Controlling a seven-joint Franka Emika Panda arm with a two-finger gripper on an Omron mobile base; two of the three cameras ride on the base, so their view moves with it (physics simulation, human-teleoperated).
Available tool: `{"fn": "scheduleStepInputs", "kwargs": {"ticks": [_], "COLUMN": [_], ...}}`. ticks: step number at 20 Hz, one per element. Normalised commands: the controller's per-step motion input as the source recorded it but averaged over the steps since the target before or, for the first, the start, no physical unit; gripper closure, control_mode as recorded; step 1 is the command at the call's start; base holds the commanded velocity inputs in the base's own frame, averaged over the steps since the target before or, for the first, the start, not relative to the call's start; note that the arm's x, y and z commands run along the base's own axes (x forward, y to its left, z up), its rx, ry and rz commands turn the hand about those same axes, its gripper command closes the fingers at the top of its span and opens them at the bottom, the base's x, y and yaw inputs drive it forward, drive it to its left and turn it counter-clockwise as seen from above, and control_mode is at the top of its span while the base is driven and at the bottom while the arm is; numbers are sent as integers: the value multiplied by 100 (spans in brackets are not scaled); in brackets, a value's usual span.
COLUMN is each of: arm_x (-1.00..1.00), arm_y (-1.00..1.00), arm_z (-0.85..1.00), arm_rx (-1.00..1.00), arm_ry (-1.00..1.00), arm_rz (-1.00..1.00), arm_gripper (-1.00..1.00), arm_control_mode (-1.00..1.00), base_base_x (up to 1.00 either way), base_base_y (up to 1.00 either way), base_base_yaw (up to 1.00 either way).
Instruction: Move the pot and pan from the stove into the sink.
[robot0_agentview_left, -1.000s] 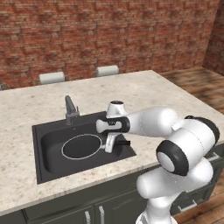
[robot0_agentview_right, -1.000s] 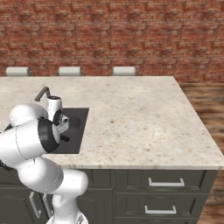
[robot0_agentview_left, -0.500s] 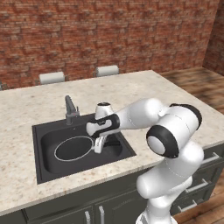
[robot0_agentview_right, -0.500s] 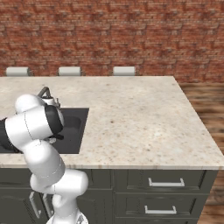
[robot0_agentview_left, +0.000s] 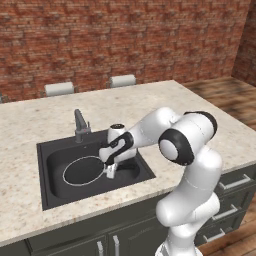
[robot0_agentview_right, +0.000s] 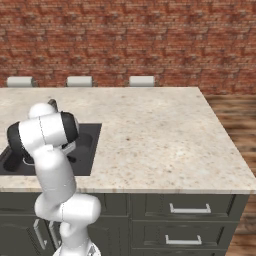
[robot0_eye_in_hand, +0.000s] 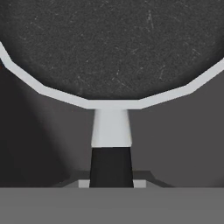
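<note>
You see the shallow black frying pan with pale rim (robot0_agentview_left: 82, 170) low inside the dark grey sink basin (robot0_agentview_left: 51, 155); the gripper (robot0_agentview_left: 110, 170) is closed on its stick handle (robot0_eye_in_hand: 111, 164). Release remains, then the pot.

A speckled beige stone countertop (robot0_agentview_left: 150, 105) spanned an island, its surface bare toward 3 o'clock in the right base view. Behind it, at 12 o'clock, ran a red brick wall (robot0_agentview_left: 125, 35). The pale tops of three chair backs (robot0_agentview_right: 141, 80) rose just beyond the far counter edge; two of them appeared in the left base view. Dark grey cabinet fronts (robot0_agentview_right: 185, 220) with metal bar handles (robot0_agentview_right: 181, 208) stood below the counter. Wooden plank flooring (robot0_agentview_left: 230, 90) lay at 2 o'clock.
</note>
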Motion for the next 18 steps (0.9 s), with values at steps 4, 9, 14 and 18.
{"fn": "scheduleStepInputs", "kwargs": {"ticks": [4,9,14,18], "arm_x": [46,17,13,10], "arm_y": [19,7,3,8], "arm_z": [-29,-4,51,81], "arm_rx": [0,0,1,0], "arm_ry": [-10,-1,-2,-3], "arm_rz": [-1,-1,-5,-8], "arm_gripper": [100,-100,-100,-100], "arm_control_mode": [-100,-100,-100,-100], "base_base_x": [0,0,0,0], "base_base_y": [0,0,0,0], "base_base_yaw": [0,0,0,0]}}
